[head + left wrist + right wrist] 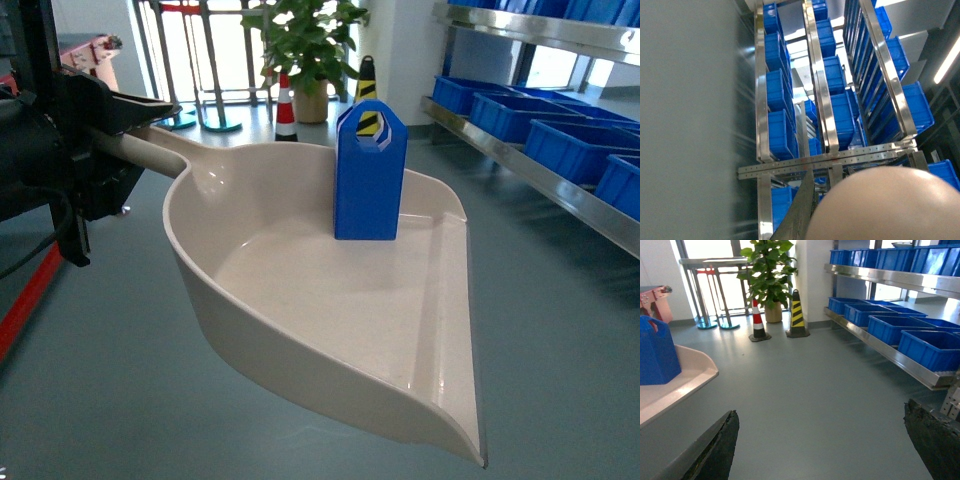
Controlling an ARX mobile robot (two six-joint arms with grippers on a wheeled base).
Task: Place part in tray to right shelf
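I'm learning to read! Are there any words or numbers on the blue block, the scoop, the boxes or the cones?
None can be read.
The part, the tray and the blue crates on the right shelf look plain.
The cones carry only stripes, no letters.

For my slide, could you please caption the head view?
Left tool holds the beige tray by its handle, blue part upright inside, right shelf with blue crates beyond.
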